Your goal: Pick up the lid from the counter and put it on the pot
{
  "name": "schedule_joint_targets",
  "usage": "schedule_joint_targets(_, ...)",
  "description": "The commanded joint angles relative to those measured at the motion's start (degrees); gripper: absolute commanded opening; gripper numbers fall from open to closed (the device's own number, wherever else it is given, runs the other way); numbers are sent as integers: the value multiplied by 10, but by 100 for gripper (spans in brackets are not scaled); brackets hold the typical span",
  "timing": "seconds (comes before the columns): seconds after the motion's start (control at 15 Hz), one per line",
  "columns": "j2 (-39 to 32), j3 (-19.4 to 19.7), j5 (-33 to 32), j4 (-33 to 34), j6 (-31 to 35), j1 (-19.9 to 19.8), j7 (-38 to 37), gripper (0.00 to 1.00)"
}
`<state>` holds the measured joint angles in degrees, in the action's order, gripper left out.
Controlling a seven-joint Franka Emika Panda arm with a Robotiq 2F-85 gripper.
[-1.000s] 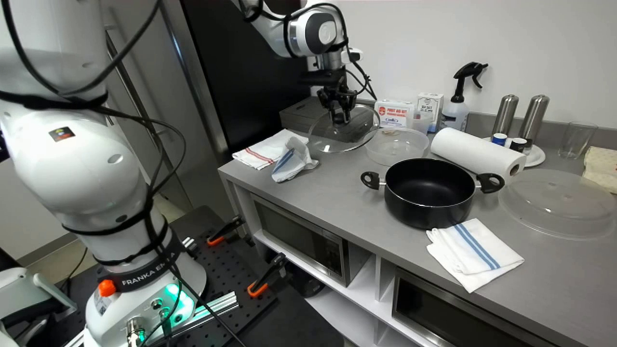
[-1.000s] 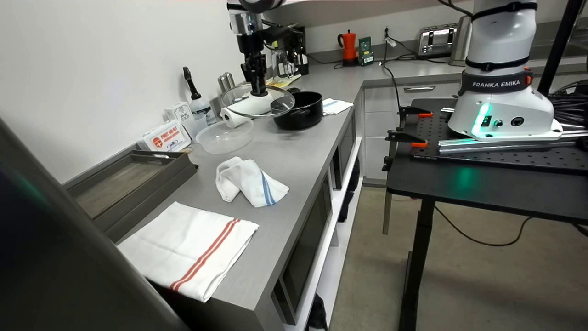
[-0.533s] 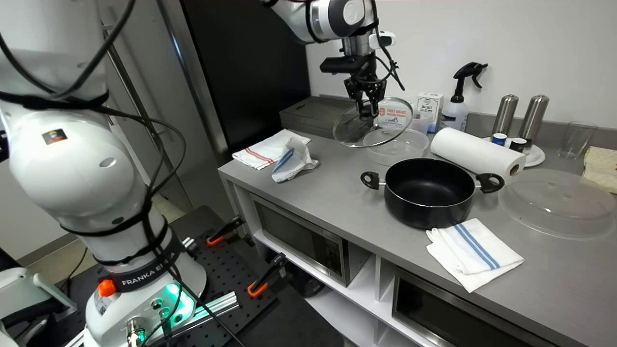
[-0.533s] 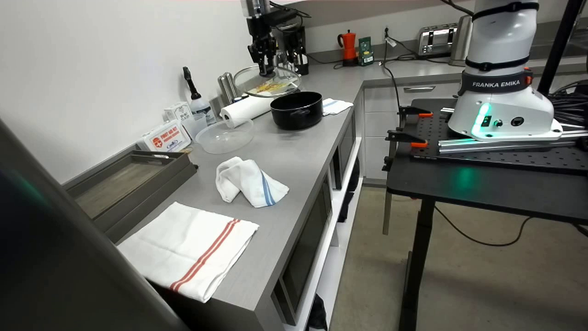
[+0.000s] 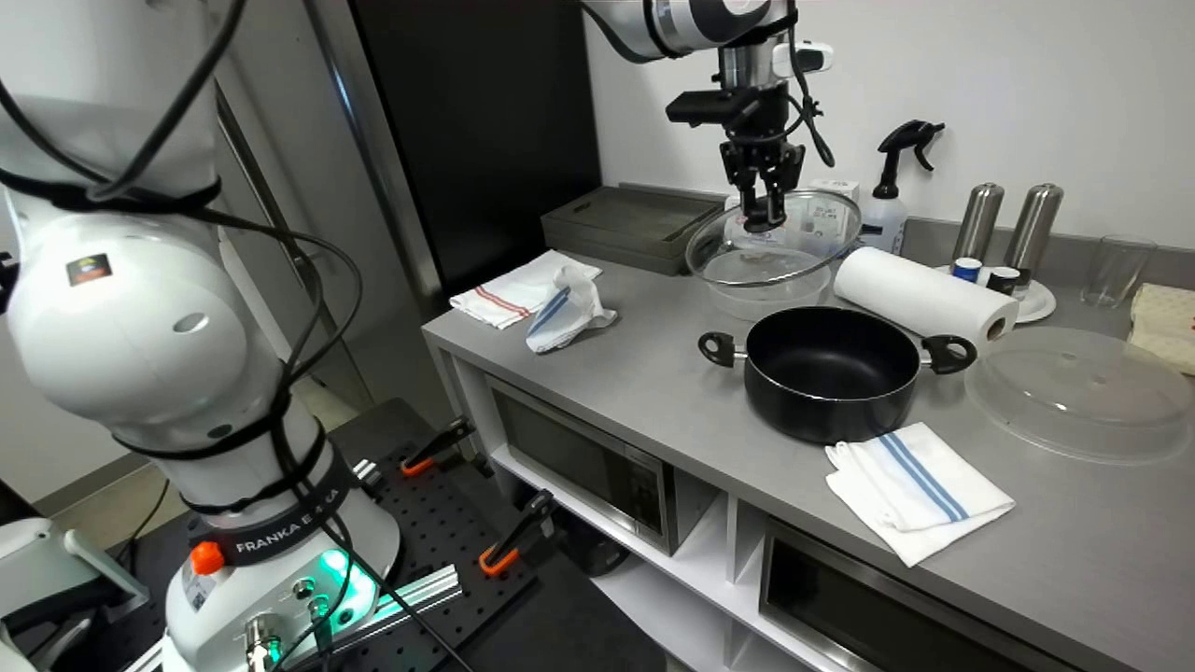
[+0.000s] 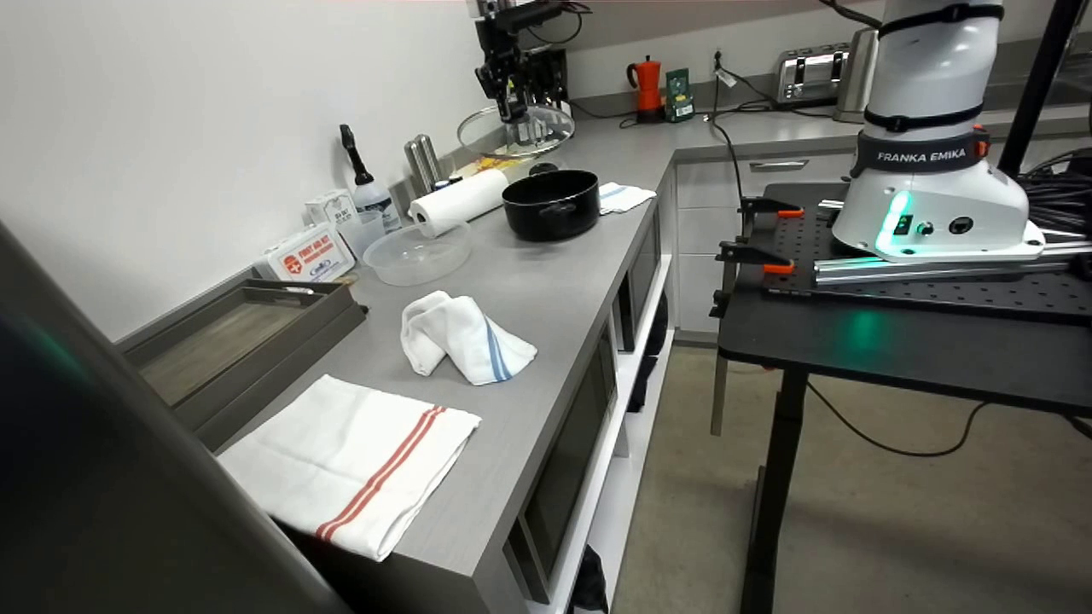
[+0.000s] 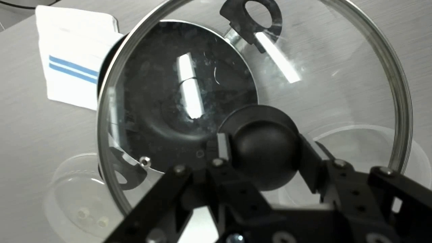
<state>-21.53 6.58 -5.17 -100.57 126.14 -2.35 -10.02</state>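
Note:
The clear glass lid (image 5: pixel 798 266) hangs in the air above the grey counter (image 5: pixel 653 345), tilted a little in an exterior view. It also shows in an exterior view (image 6: pixel 546 136) and in the wrist view (image 7: pixel 330 77). My gripper (image 5: pixel 764 217) is shut on the lid's dark round knob, with a finger on each side in the wrist view (image 7: pixel 263 152). The black pot (image 5: pixel 831 411) stands uncovered on the counter, also in an exterior view (image 6: pixel 550 213). In the wrist view the pot (image 7: pixel 152 74) shows through the glass, off to the upper left of the knob.
A clear plastic bowl (image 5: pixel 766 299) stands behind the pot, near a paper towel roll (image 5: pixel 915 289). A larger clear disc (image 5: pixel 1083 392) lies beside the pot. A blue-striped towel (image 5: pixel 920 495) lies at its front. A spray bottle (image 5: pixel 882 224) and grinders (image 5: pixel 1036 224) stand along the wall.
My gripper has carried the lid along the counter toward the pot, rightward in both exterior views. The lid now hangs over the clear bowl in an exterior view. The pot has not moved.

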Motion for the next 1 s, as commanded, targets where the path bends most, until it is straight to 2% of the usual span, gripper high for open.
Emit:
schedule_joint_targets(0.0,-32,6,16,65,-45,-16,-19,25)
schedule_joint_targets(0.93,-156,10,95,198,-99,-79,-35,25)
